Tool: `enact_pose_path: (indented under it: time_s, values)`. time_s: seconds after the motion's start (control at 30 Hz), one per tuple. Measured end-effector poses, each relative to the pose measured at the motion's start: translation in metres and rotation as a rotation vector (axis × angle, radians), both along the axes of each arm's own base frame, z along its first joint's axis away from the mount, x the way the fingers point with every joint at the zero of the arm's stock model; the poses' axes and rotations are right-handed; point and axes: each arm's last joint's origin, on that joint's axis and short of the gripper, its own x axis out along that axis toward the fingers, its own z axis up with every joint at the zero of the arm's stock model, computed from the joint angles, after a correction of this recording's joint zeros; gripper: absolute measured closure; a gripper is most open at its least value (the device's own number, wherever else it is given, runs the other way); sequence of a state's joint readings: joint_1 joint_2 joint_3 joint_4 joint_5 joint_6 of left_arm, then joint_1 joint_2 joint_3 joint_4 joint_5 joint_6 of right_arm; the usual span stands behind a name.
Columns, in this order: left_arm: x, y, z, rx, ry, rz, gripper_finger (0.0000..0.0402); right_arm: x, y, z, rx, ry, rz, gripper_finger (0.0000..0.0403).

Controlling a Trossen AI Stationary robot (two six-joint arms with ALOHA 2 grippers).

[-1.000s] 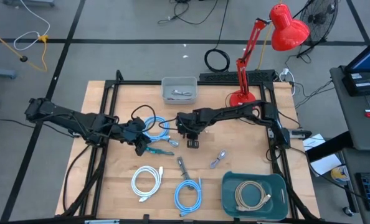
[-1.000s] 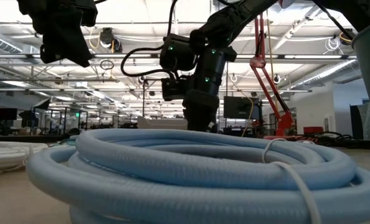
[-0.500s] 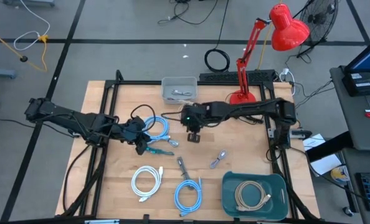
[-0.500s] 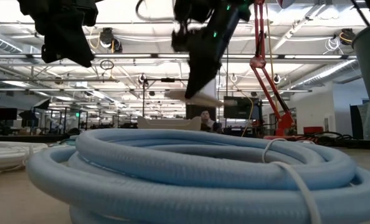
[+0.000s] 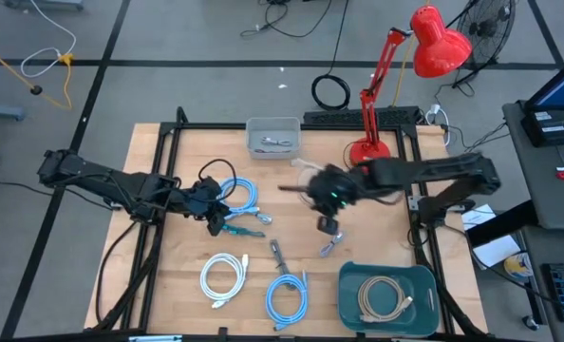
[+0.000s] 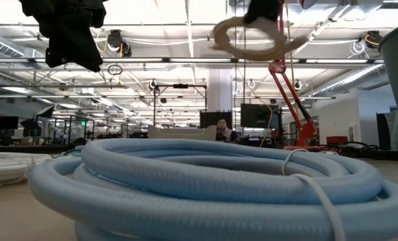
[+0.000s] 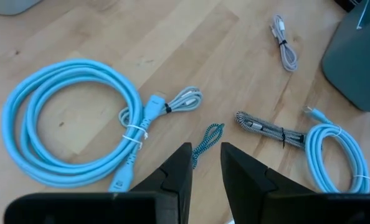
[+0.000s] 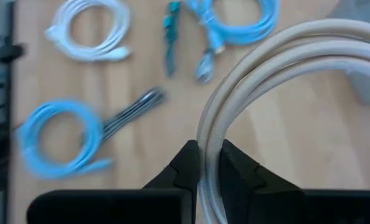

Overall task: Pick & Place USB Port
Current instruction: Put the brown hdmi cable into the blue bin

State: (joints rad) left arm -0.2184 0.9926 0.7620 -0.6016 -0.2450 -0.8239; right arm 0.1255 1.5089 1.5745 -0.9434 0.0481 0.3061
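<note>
A cream coiled USB cable [image 8: 266, 68] hangs high over the table's middle with my right gripper [image 8: 210, 163] shut on it. The low view shows the same coil [image 6: 249, 37] far above the table top. My left gripper [image 7: 205, 167] hovers left of centre, open by a narrow gap with nothing between its fingers. It stands above a thin teal braided cable [image 7: 205, 138] beside a light blue coil [image 7: 66, 121] lying flat on the wood. From above, my left gripper [image 5: 214, 217] and my right gripper [image 5: 329, 224] stand apart. My right gripper pinches the coil's bundled strands [image 8: 208, 138] between its two fingers, at one spot on the loop. The fingers slant downward and lie across the strands. The coil is lifted clear of the table, and the rest of the loop arcs away from the fingers.
On the wood lie a white coil [image 5: 223, 277], a blue coil [image 5: 287, 296], a black-and-white braided cable [image 5: 277, 255] and a small grey cable [image 5: 334, 242]. A teal bin [image 5: 353, 285] holding a beige cable sits near right. A grey tray [image 5: 272, 125] and a red lamp [image 5: 377, 95] stand far.
My right gripper has risen steeply and swung a little toward the table's right, staying shut. The cream coil has come up off the table with it and now hangs clear and high.
</note>
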Motion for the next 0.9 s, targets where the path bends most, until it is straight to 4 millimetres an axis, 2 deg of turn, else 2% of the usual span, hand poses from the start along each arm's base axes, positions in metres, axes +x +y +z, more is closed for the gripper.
enact_pose_path:
  time_s: [0.27,0.43,0.73,0.9]
  values:
    - [0.0,0.0,0.0,0.005,0.002,-0.006,0.0314,-0.053,0.055,0.019,0.129,0.075,0.015,0.0372]
    - [0.0,-0.003,0.0,-0.031,-0.003,0.007,0.0314,-0.078,0.091,0.025,0.212,0.084,0.04,0.0375]
    - [-0.004,-0.024,0.002,-0.115,-0.034,-0.029,0.0314,-0.113,0.157,0.019,0.292,0.084,0.004,0.0375]
    - [-0.008,-0.043,0.004,-0.18,-0.066,-0.065,0.0314,-0.13,0.196,0.005,0.308,0.068,-0.055,0.0375]
